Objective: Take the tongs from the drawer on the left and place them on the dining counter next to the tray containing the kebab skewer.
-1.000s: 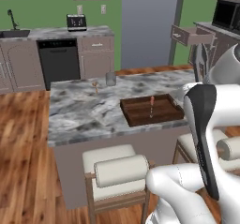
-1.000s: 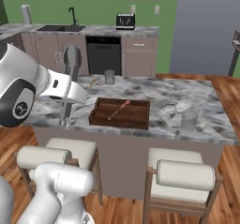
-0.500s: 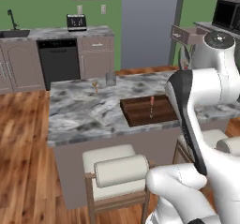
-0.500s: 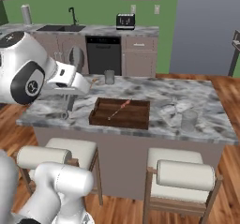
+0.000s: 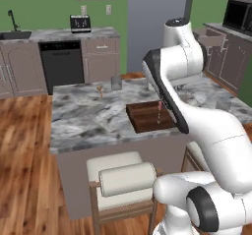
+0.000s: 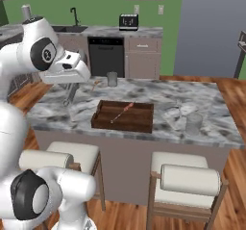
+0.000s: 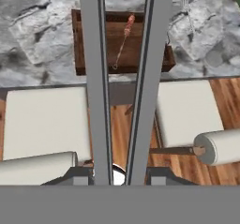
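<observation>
Half done: the gripper [image 6: 72,87] grips the tongs [image 7: 123,78] (left of frame), not yet set beside the tray [image 6: 123,116].

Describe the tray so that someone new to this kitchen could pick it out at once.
Start at the dining counter, the marble-topped island with cushioned stools along its near side. The tray lies on that top: low, rectangular, dark brown wood, with a thin kebab skewer lying in it. Nothing else there is dark wood.
</observation>
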Motion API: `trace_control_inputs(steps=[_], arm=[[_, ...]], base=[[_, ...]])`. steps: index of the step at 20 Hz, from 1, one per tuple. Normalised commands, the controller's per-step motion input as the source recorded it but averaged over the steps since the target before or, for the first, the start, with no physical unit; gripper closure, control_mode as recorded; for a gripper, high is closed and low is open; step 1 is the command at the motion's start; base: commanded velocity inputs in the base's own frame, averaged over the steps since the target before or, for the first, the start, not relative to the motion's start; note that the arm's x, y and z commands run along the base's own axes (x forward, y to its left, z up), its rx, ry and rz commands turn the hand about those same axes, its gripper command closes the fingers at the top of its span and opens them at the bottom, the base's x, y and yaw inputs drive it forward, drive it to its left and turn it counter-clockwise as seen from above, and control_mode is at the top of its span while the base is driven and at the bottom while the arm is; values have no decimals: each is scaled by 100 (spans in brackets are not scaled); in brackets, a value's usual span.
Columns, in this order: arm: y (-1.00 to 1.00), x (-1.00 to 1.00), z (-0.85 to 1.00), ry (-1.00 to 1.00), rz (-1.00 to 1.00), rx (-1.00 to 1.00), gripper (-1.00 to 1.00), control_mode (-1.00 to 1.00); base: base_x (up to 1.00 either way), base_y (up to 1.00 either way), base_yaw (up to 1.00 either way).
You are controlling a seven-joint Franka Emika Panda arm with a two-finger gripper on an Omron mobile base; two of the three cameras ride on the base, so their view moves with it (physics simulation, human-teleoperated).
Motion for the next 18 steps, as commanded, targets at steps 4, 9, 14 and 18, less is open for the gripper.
trace_control_inputs(steps=[4, 9, 14, 18], arm=[[23, 87, -21, 31, 0, 0, 100, -100], [18, 88, -31, 30, 2, 0, 100, -100], [23, 75, -40, 26, 6, 0, 100, -100], [24, 49, -50, 16, 11, 0, 100, -100]], base=[[0, 0, 0], [0, 0, 0], [0, 0, 0], [0, 0, 0]])
